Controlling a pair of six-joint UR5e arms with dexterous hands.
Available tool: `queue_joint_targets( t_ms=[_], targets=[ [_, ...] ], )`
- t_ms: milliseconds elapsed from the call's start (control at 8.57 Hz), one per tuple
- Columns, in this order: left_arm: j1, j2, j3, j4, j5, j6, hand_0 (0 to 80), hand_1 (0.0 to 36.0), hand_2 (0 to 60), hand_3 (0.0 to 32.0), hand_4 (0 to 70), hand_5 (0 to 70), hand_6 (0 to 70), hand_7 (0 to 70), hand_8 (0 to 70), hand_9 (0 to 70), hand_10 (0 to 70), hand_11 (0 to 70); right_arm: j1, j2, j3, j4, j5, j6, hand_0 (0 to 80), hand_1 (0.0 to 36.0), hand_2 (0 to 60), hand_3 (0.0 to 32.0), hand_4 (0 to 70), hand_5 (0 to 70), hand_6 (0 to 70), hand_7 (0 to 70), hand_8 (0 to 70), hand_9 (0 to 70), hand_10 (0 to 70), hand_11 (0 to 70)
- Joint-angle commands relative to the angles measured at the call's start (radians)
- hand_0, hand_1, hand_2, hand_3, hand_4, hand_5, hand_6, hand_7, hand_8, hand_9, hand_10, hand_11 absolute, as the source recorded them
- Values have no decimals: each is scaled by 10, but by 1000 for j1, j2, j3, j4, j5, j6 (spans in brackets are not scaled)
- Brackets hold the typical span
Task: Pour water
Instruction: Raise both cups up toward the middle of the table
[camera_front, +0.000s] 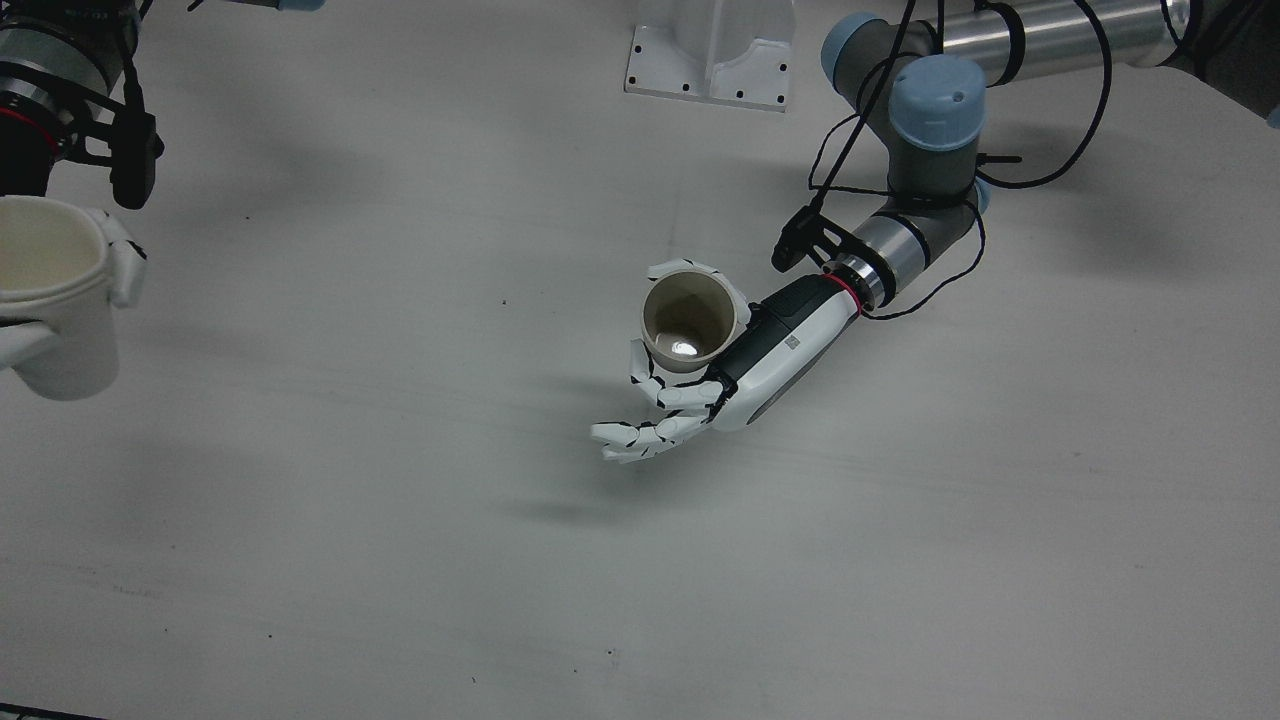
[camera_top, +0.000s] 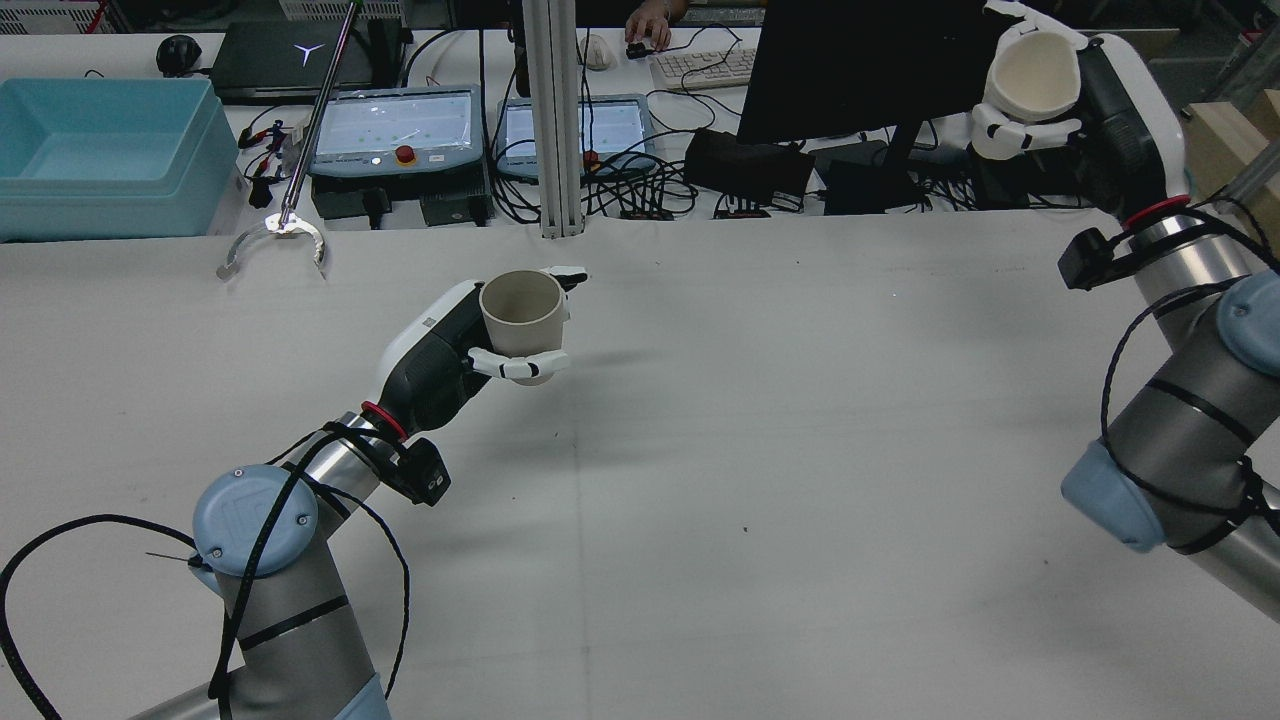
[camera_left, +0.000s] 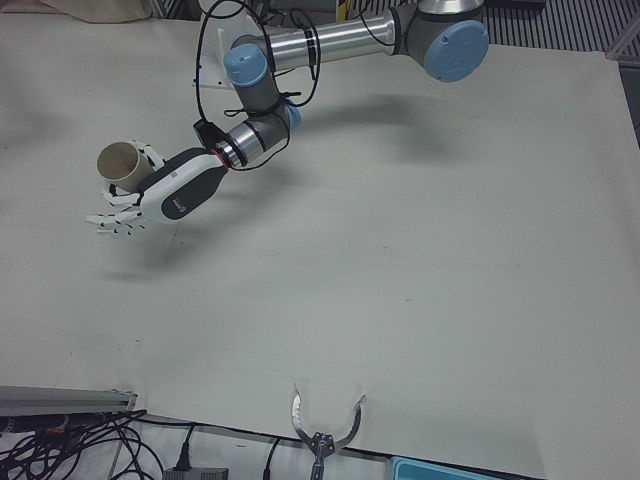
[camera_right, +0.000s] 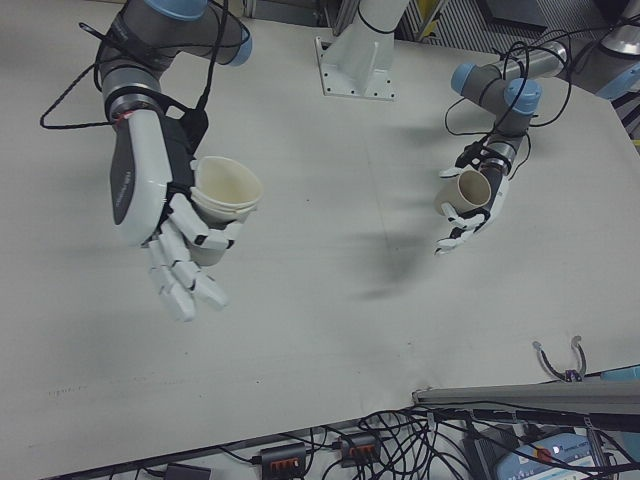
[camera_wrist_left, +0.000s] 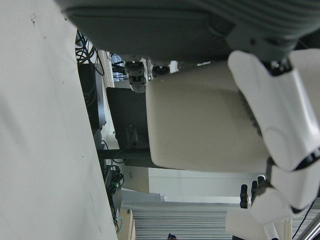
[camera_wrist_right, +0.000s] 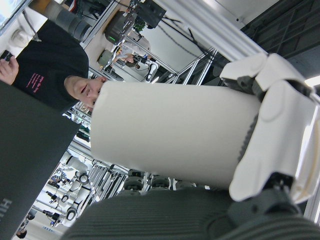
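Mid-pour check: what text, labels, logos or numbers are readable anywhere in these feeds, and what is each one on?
Nothing reads as words or numbers.
Laptop lid: a white three-pointed logo, no lettering.
Left hand: small grey label on its back, too small to read.
Person's black shirt: pink print on the chest, too blurred to read.
Two teach pendant screens: contents too small to read.
Both cups: plain, no print.

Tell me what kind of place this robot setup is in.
Most likely a robotics lab: two teach pendants, a monitor and tangled cables sit along the white table, and a person's hand rests near a keyboard.
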Motion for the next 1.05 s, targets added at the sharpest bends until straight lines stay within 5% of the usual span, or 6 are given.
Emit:
queue_joint_targets(
  t_ms=[0,350,934],
  targets=[
    [3,-95,64,-9,42,41,459,89,329,0,604,700,155,234,104,172,88,128,-161,58,71,-23,82,-118,524,338,600,0,267,700,125,208,44,86,62,110],
    [5,-114,72,-9,47,41,457,89,329,0,600,700,155,233,105,173,89,129,-215,72,181,-51,84,-324,539,360,600,0,274,700,131,217,38,76,63,113],
    [12,-136,48,-3,51,54,459,92,325,0,599,700,153,233,101,168,85,124,-218,60,337,-167,67,-637,526,341,600,0,255,700,134,222,36,73,65,116]
  ],
)
